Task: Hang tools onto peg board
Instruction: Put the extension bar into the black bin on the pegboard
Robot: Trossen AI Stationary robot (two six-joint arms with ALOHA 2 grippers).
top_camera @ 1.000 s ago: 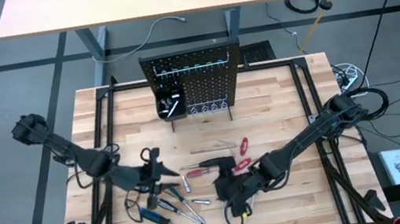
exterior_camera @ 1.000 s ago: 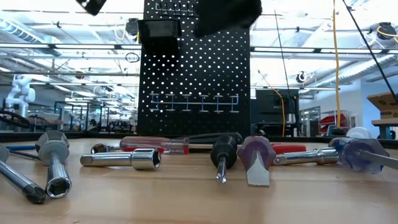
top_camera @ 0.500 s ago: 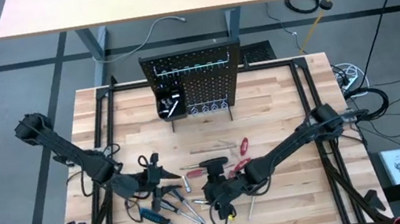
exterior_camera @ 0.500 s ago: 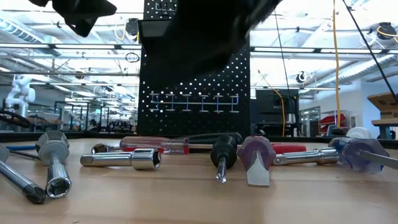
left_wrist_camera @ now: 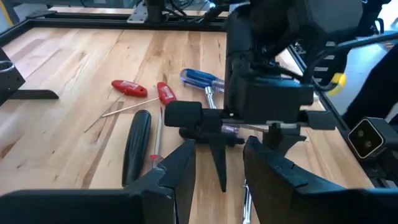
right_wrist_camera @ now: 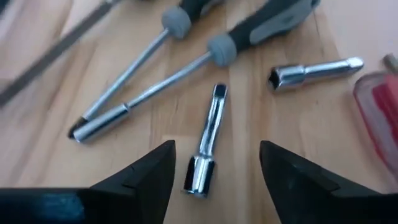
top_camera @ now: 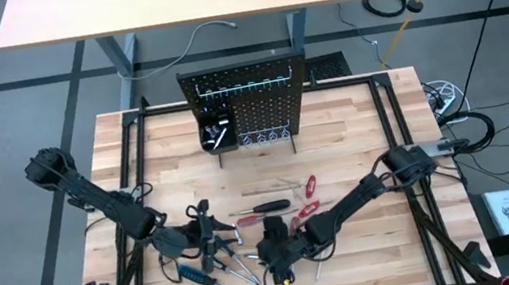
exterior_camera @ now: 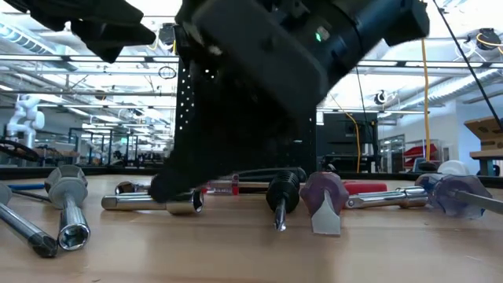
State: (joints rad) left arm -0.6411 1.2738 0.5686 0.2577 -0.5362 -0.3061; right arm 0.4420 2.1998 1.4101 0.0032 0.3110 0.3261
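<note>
Table [top_camera: 353, 128]: peg board [top_camera: 247, 105] upright at the far middle edge, a small bin [top_camera: 215, 133] fixed on its left half with a tool inside. Near half of the table: tools scattered across the middle. A screwdriver [top_camera: 266, 206] lies crosswise at the centre; two short-handled tools [top_camera: 308, 186] just right of it. Left gripper [top_camera: 209, 232] sits left of centre, high over several screwdrivers [top_camera: 211, 270] that fan toward the near edge. Right gripper [top_camera: 273, 251] sits just right of the left one, over a socket extension [right_wrist_camera: 206, 142] lying between its fingers [right_wrist_camera: 146, 172]; a second socket piece [right_wrist_camera: 309, 71] lies beside it, two long drivers [right_wrist_camera: 155, 62] beyond.
</note>
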